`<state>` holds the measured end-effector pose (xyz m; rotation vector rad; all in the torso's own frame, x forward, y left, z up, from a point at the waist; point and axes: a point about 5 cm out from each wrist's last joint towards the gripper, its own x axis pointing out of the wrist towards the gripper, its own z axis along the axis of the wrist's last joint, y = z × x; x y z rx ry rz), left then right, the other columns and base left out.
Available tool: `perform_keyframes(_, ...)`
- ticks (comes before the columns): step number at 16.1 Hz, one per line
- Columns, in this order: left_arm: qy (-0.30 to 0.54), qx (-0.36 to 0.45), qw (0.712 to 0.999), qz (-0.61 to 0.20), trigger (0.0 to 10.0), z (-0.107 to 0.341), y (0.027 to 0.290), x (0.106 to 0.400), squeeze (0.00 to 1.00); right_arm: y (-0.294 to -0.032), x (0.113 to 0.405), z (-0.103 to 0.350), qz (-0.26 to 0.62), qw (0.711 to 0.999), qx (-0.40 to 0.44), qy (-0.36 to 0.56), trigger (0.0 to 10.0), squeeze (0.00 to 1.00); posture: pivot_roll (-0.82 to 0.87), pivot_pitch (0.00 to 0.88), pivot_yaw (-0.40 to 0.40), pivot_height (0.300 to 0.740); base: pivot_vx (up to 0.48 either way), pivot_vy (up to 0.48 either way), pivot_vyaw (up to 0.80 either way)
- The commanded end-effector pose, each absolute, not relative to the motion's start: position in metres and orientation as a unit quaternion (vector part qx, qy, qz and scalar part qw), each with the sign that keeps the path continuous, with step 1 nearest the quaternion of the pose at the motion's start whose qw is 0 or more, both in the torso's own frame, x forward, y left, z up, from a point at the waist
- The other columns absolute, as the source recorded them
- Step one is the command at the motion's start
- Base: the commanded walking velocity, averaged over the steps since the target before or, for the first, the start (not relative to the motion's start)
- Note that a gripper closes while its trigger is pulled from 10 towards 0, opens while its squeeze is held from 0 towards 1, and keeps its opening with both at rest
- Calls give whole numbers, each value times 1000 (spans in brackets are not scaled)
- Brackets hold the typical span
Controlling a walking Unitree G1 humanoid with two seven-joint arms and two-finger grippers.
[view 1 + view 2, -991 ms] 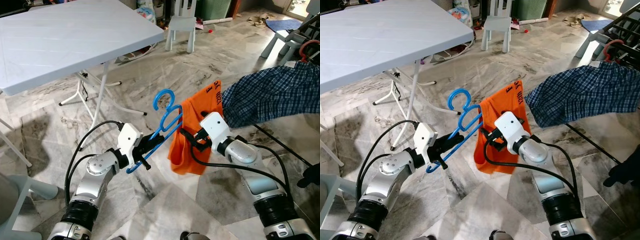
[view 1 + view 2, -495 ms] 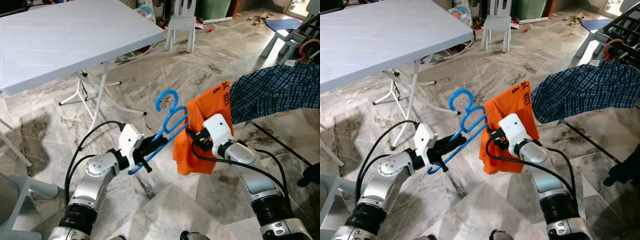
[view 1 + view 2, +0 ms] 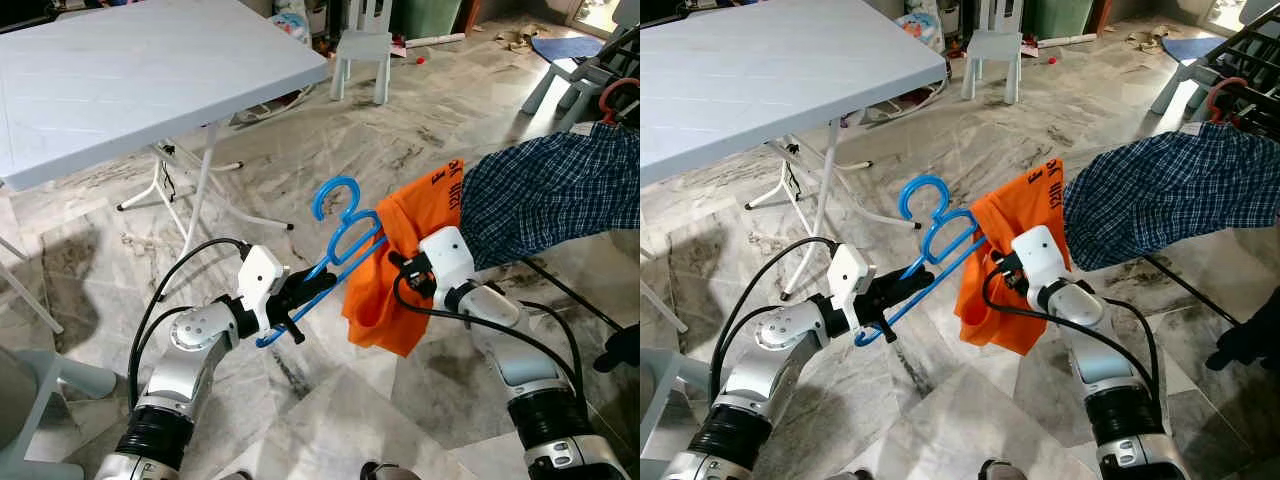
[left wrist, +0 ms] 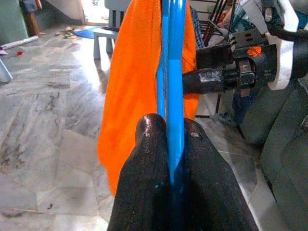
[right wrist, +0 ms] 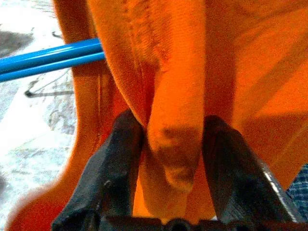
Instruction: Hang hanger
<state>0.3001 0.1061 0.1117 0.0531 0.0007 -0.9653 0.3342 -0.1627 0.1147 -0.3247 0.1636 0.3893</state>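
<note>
A blue plastic hanger (image 3: 330, 245) is held above the marble floor with its hook pointing up. My left gripper (image 3: 300, 288) is shut on the hanger's lower bar (image 4: 172, 96). An orange garment (image 3: 400, 270) hangs over the hanger's right end. My right gripper (image 3: 400, 268) is shut on a fold of that orange cloth (image 5: 173, 144), close beside the blue bars (image 5: 48, 57).
A white folding table (image 3: 140, 70) stands at the back left. A blue plaid cloth (image 3: 550, 190) is draped over a drying rack at the right. A small white stool (image 3: 362, 60) stands at the back, and a black cable runs along the floor at the right.
My right gripper has carried the orange garment a little to the right along the hanger. The left gripper and the hanger have barely moved.
</note>
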Motion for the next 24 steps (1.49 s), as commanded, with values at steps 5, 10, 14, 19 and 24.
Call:
perform_keyframes(5, -17, 31, 879, -476, 0, 118, 103, 298, 0, -172, 337, 118, 166, 973, -141, 76, 0, 0, -154, 137, 16, 740, 0, 0, 0)
perform_keyframes(10, -13, 41, 884, -466, 0, 114, 106, 299, 0, -173, 341, 127, 151, 978, -128, 59, 0, 0, -158, 162, 14, 740, 0, 0, 0)
perform_keyframes(14, -2, 62, 885, -461, 0, 105, 111, 293, 0, -164, 341, 135, 144, 984, -96, 29, 0, 0, -151, 164, 22, 740, 0, 0, 0)
perform_keyframes(19, 13, 112, 878, -465, 0, 94, 115, 287, 0, -171, 350, 178, 88, 994, -49, -53, 0, 0, -146, 169, 22, 740, 0, 0, 0)
perform_keyframes(24, 22, 149, 854, -498, 0, 91, 122, 263, 0, -191, 369, 203, -7, 995, -74, -63, 0, 0, -133, 162, 15, 740, 0, 0, 0)
